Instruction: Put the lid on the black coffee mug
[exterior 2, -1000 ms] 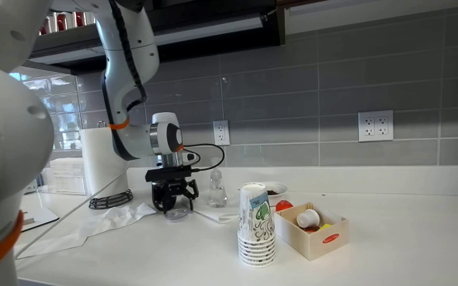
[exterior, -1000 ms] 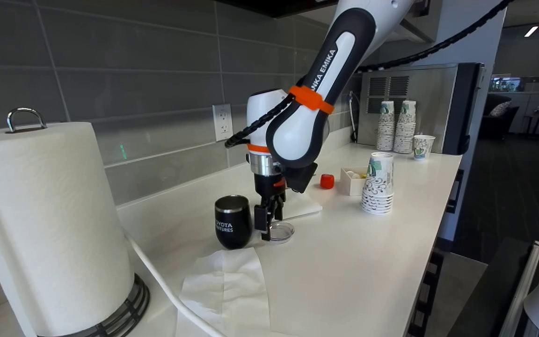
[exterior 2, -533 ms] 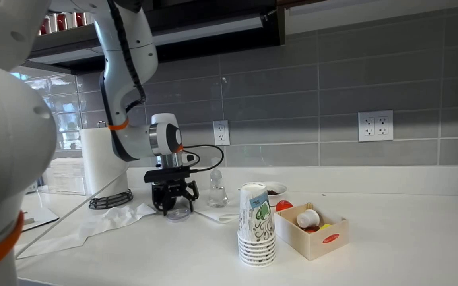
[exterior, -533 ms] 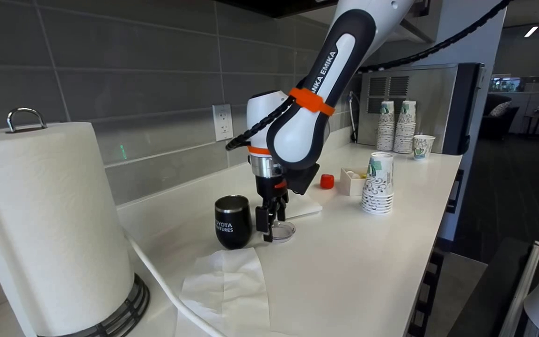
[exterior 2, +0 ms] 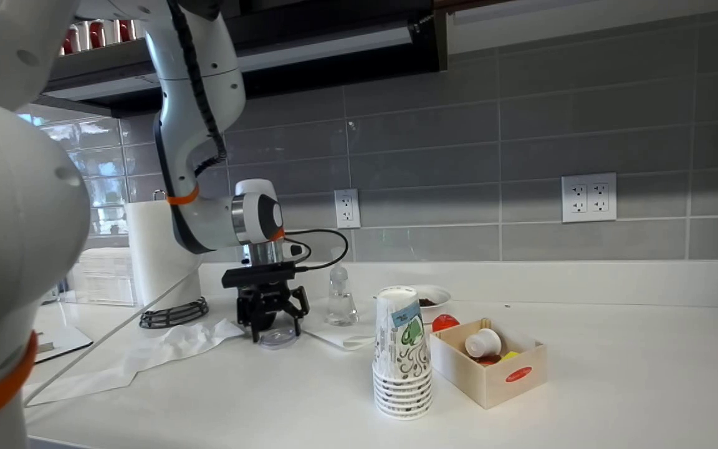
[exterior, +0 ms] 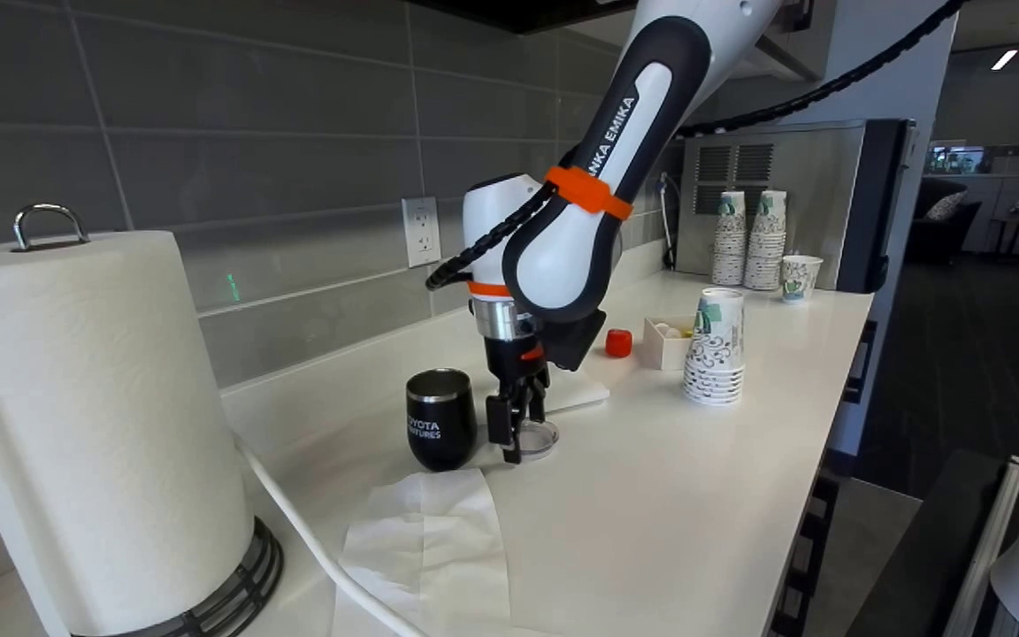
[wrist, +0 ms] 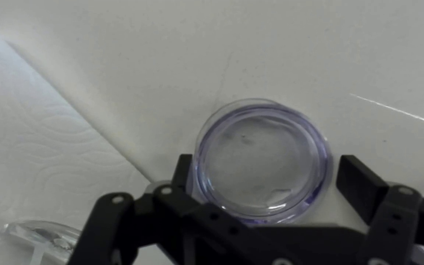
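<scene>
End effector (exterior 2: 277, 336) perhaps lower, astride lid (wrist: 260, 162)

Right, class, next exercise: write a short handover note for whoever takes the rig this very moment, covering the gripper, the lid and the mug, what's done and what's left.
Gripper: open, straddling the lid; the wrist view shows a gap on one side, so no grip yet.
Lid: flat on the counter, near the mug.
Black coffee mug: upright on the counter, mouth uncovered.
Done: gripper lined up around the lid.
Left: close on the lid, lift it, carry it over the mug, seat it on the rim, release.
</scene>
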You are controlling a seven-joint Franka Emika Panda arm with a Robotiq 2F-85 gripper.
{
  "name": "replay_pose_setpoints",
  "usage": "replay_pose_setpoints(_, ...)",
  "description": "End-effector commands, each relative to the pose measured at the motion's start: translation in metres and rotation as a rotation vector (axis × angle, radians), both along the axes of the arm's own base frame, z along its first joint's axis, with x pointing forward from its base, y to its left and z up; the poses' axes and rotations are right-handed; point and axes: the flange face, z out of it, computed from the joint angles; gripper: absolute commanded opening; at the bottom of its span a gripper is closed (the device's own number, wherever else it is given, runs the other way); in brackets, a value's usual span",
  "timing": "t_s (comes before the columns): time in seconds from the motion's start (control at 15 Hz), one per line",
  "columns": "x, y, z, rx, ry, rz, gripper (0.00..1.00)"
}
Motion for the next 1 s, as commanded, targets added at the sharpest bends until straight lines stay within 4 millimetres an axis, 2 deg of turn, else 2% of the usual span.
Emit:
replay_pose_setpoints(0.0,-0.003,0.0,0.004,-0.027,0.001,-0.007,0.73)
replay_pose_setpoints(0.13,-0.003,0.0,0.006,-0.028,-0.005,-0.009,0.62)
replay_pose_setpoints(0.4,-0.003,0.0,0.009,-0.034,-0.013,-0.015,0.62)
replay_pose_setpoints(0.53,-0.005,-0.003,0.019,-0.029,-0.012,-0.018,0.62)
replay_pose_setpoints(0.93,-0.012,-0.013,0.068,-0.033,-0.049,-0.021,0.62)
